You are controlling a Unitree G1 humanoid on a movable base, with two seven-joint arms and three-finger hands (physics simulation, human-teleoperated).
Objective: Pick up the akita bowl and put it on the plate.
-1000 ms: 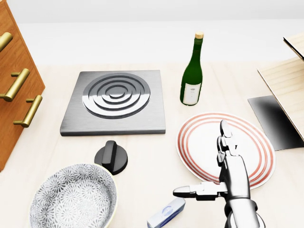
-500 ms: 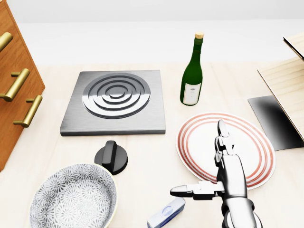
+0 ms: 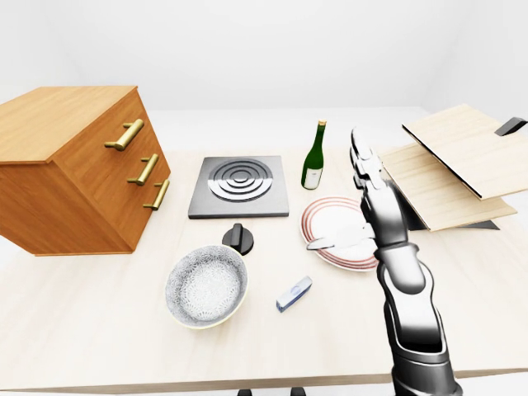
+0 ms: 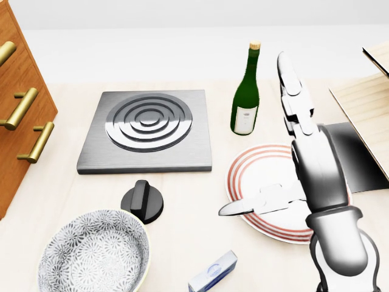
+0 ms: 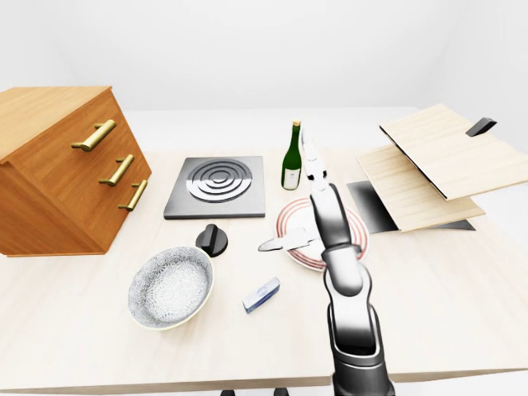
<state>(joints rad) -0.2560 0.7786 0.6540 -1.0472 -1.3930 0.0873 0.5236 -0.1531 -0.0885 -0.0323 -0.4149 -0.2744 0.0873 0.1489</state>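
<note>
The akita bowl (image 4: 94, 252), grey-white with a flower pattern and a cream rim, stands upright at the bottom left of the head view. The plate (image 4: 255, 173), white with red rings, lies to its right. My right hand (image 4: 261, 143) is raised over the plate, open and holding nothing. Its long fingers (image 4: 290, 85) point up the view beside the bottle, and the thumb (image 4: 237, 208) sticks out left over the plate's lower left rim. The hand is well apart from the bowl. My left hand does not show in any view.
A green wine bottle (image 4: 245, 97) stands just above the plate. A square steel hob (image 4: 146, 129) and a black knob (image 4: 142, 202) lie above the bowl. A small blue-white block (image 4: 213, 272) lies between bowl and plate. A wooden drawer cabinet (image 3: 74, 169) stands left; wooden boards (image 3: 454, 165) lean right.
My right hand has lifted and moved up the view, from the plate's lower edge to over the plate, fingertips now level with the bottle. Nothing else has moved.
</note>
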